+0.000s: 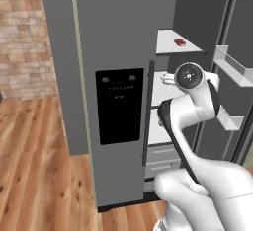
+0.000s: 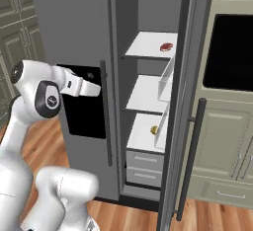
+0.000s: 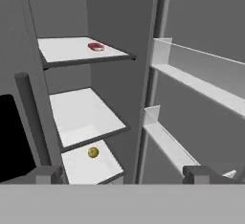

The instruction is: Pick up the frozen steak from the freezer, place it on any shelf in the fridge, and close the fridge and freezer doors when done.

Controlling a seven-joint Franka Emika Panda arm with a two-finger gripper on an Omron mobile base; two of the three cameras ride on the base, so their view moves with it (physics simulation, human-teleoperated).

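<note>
On top shelf (image 2: 148,45), steak (image 2: 167,47) flat

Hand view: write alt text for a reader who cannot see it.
A red frozen steak lies on the top white shelf of an open grey fridge compartment. A small round yellow item sits on the third shelf down. The open gripper points in, and pale door bins line the right.

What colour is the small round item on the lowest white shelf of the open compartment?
Yellow: the small round yellow item shows best in the hand view.
</note>
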